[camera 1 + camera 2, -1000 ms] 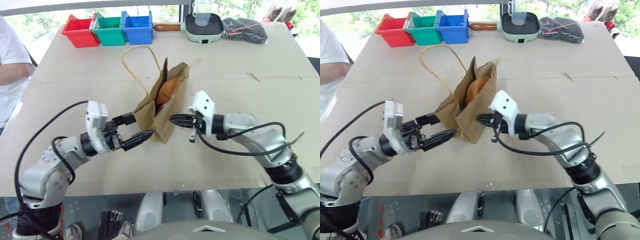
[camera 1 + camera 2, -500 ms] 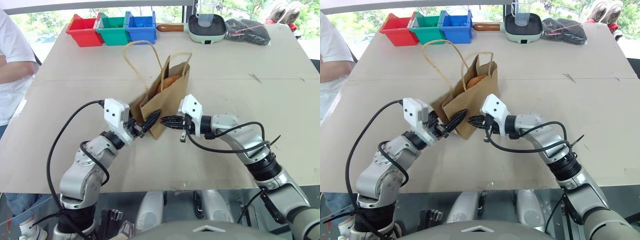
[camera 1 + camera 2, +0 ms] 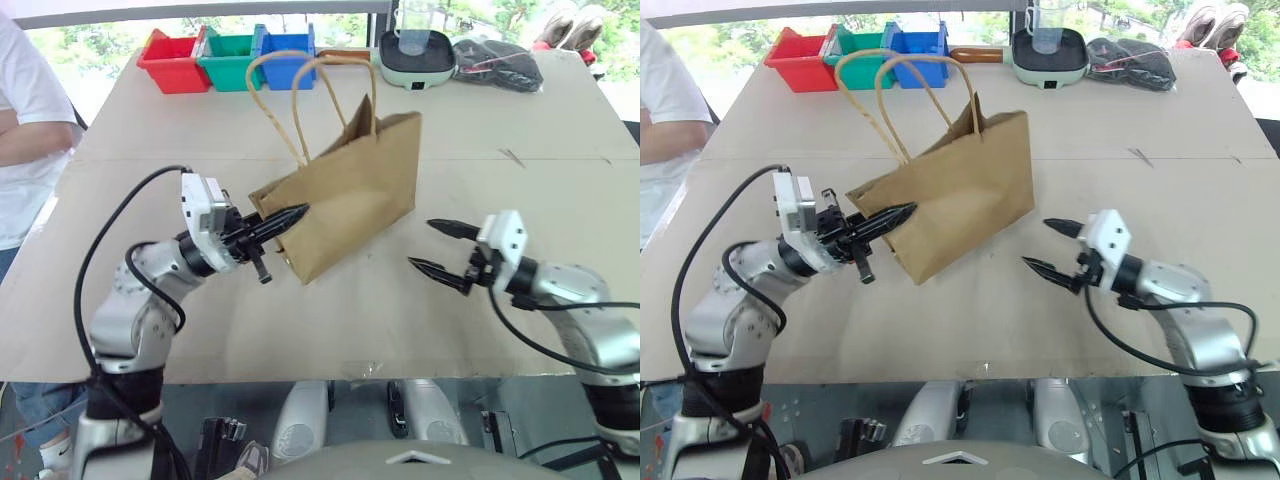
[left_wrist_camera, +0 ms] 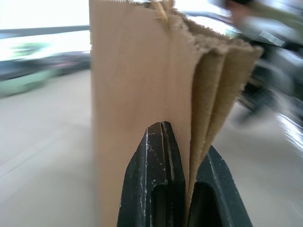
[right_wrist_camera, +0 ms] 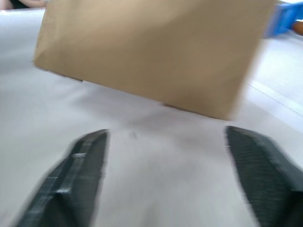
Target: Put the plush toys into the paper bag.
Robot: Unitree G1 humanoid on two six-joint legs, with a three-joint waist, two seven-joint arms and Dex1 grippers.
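Bag [image 3: 355, 195] is tilted, lifted by one end: the left gripper [image 3: 285, 218] has its fingers [image 4: 163, 156] pressed together on a side fold of the paper, one finger outside the panel and the other tucked behind the gusset, as the left wrist view shows. Bag leans away from that pinch, its far lower corner toward the right gripper [image 3: 435, 248], handles [image 3: 300, 85] arching above. Whether any corner touches the desk [image 3: 560, 170] cannot be told. Right gripper stands apart from the bag with fingers [image 5: 78, 163] spread wide and nothing between them; the right wrist view shows the bag's flat brown side ahead of them, with bare desk in the gap. No plush toy can be seen now; the bag's mouth faces away, so its contents are hidden but the earlier views show an orange plush toy already inside. Judged step: handling the bag itself, steadying or righting it, rather than picking a toy. Next move likely calls for setting the bag upright on its base and letting go gently so that it stands. Risk: a pinch on thin paper may tear or crease it, and the bag may tip on release.
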